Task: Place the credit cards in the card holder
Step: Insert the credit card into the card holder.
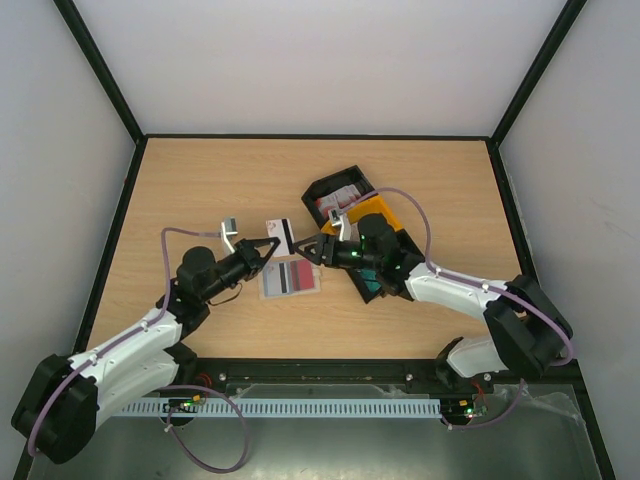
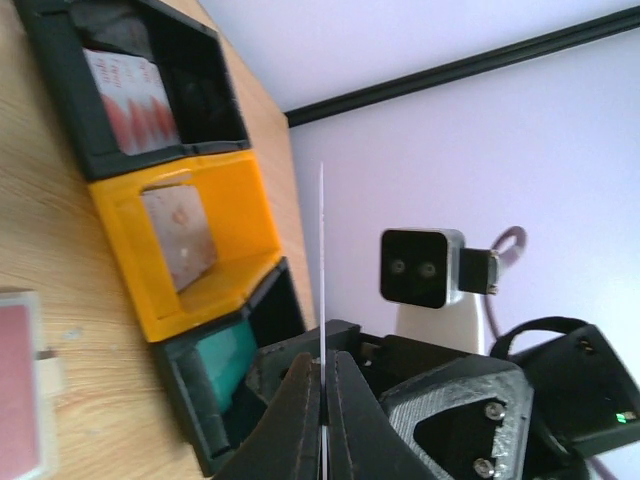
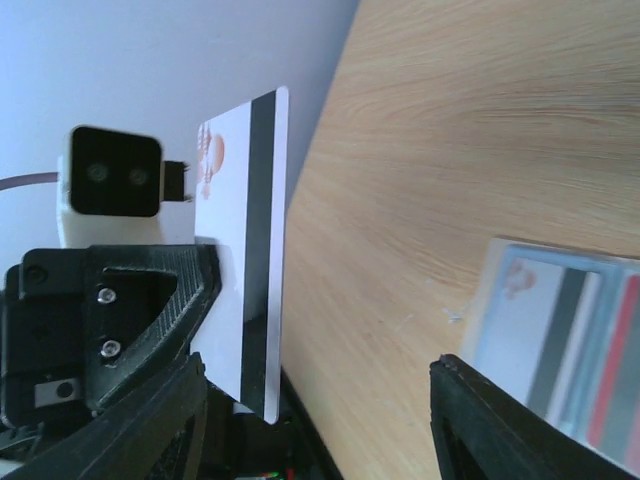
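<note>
No lettering, number or brand name is legible in any view. The upright whitish credit card (image 3: 245, 260) carries a dark stripe down its face and a small orange-red emblem (image 3: 210, 160) near its upper corner, too blurred to identify; the flat cards (image 3: 570, 340) at the card holder (image 3: 545, 255) show a similar faint reddish mark beside grey and red stripes. A red-patterned card (image 2: 130, 100) in the end black compartment of the tray (image 2: 120, 205) bears rows of red shapes, with no readable characters.

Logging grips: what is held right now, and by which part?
Left pincer pinches the striped card by its plain edge, opposite the stripe; right pincer is open, empty.
</note>
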`<move>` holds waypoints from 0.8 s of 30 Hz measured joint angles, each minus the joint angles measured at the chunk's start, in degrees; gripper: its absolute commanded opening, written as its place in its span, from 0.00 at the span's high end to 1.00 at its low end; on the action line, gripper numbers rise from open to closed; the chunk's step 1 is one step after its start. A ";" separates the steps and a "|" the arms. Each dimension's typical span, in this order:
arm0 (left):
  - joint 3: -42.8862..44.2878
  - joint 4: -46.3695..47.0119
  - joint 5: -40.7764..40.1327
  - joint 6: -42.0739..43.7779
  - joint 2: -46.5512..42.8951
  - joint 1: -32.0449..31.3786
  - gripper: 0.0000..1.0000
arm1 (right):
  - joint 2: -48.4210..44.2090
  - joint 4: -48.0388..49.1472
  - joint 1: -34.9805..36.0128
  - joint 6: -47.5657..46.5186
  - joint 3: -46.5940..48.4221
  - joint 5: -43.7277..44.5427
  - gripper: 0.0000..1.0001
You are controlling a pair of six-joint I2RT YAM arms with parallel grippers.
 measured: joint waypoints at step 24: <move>0.04 6.45 5.07 -6.88 1.77 0.42 0.88 | 1.86 10.60 -0.20 10.21 0.04 -7.91 0.98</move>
